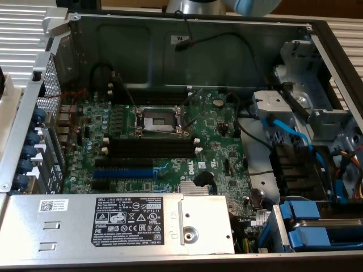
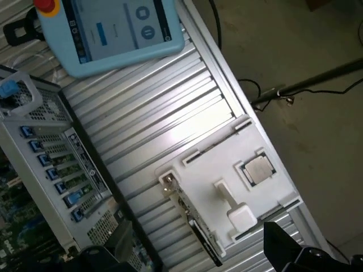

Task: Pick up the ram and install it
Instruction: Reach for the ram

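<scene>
The ram [image 2: 195, 224] is a thin green stick with black chips, standing on edge along the rim of a white holder tray [image 2: 215, 161] on the ribbed metal table. My gripper [image 2: 201, 252] hovers above the ram's near end, open, with one dark finger [image 2: 120, 245] on each side and nothing held. In the exterior view, the open computer case shows the green motherboard [image 1: 215, 153] with long black memory slots [image 1: 153, 148] that have nothing in them.
A square silver processor chip [image 2: 258, 170] and a white block [image 2: 238, 216] sit on the tray. A blue teach pendant [image 2: 113, 28] lies on the table beyond. The case's rear panel [image 2: 54, 164] is beside the tray. Inside are a CPU socket [image 1: 159, 119], blue expansion slot [image 1: 122, 171], power supply [image 1: 136, 224] and drive cage [image 1: 306, 147].
</scene>
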You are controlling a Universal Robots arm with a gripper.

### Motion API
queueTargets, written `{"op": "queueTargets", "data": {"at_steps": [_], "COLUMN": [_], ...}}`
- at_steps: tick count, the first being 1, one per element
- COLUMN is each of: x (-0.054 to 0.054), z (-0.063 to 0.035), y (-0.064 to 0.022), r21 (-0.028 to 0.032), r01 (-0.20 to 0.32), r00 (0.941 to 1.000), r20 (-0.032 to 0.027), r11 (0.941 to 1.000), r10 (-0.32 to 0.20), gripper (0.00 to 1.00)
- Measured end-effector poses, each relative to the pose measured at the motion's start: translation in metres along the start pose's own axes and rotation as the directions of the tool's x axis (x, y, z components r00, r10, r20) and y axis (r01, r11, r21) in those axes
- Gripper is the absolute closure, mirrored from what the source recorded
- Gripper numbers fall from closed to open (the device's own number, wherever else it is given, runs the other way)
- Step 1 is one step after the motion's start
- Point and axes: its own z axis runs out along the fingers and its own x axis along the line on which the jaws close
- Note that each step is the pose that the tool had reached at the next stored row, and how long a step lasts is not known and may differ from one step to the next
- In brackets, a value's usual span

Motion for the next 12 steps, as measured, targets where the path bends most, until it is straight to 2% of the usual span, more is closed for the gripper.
{"op": "queueTargets", "data": {"at_steps": [2, 12], "x": [0.0004, 0.0005], "z": [0.0007, 0.0008], "y": [0.0007, 0.0008], "r21": [0.0021, 0.0022], "r01": [-0.006, -0.006], "r00": [1.0000, 1.0000], "r20": [0.0026, 0.0026], "r11": [1.0000, 1.0000], "r10": [0.006, 0.006], "gripper": [0.01, 0.01]}}
